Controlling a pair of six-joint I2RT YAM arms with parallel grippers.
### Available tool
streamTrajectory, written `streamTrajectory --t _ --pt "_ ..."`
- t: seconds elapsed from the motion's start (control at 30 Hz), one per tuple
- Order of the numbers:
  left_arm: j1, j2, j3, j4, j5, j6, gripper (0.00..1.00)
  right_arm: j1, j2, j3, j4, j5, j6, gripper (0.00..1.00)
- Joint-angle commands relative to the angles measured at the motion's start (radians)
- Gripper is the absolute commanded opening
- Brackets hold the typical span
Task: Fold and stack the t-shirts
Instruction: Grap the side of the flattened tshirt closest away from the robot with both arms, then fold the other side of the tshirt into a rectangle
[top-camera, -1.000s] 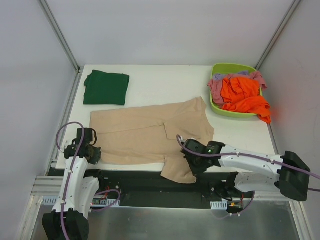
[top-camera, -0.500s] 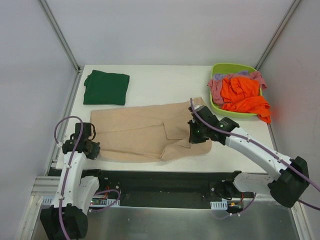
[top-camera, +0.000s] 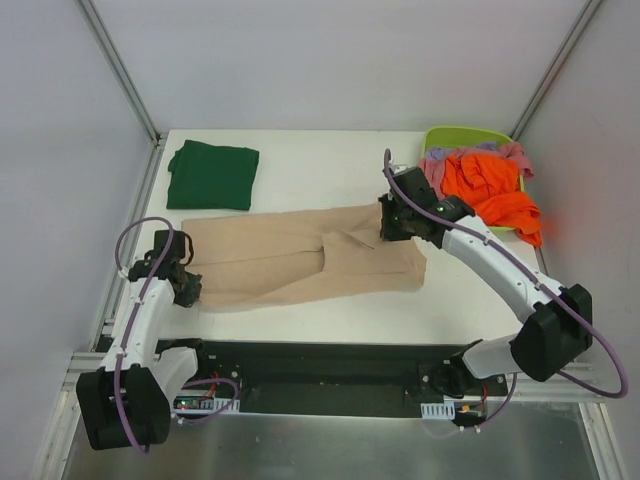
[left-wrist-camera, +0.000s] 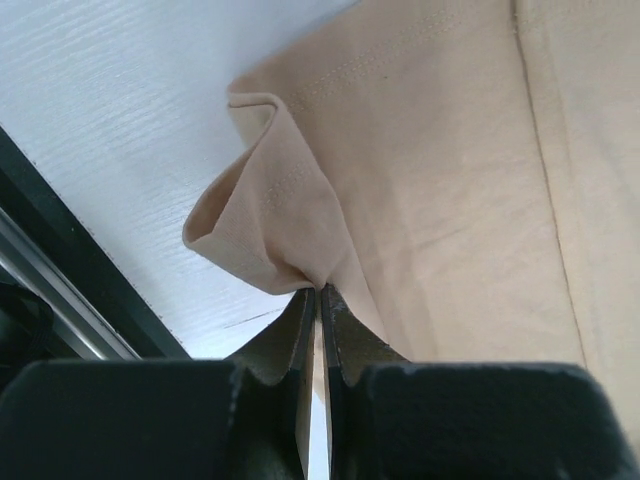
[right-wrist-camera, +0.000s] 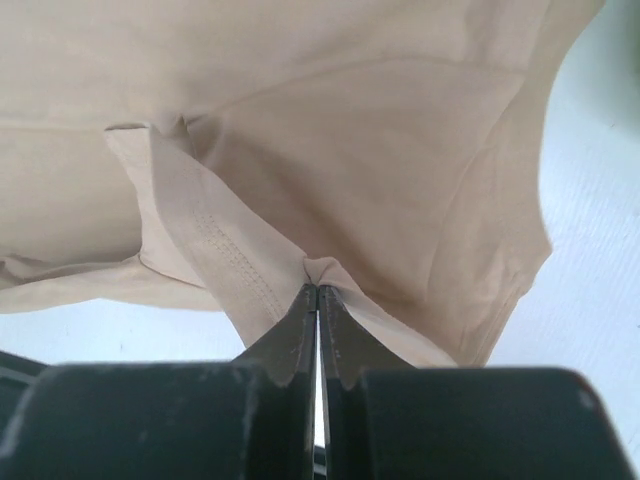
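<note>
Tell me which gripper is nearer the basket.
Right. The right gripper is just left of the basket, pinching the beige shirt; the left gripper holds the shirt's opposite end, far left.
</note>
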Motion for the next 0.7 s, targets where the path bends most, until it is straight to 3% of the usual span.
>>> streamTrajectory --t 0.0,0.53,0.67 --pt "-0.01 0.022 0.059 0.018 -0.035 0.035 0.03 -0.042 0.034 0.091 0.037 0.016 -0.09 0.0" --pt "-0.01 0.283 0.223 0.049 -0.079 0.043 0.08 -0.145 0.218 0.225 0.131 -0.072 -0.156 0.0" --pt "-0.008 0.386 0.285 0.052 -0.134 0.057 0.16 -0.163 0.289 0.257 0.145 -0.058 -0.151 0.0"
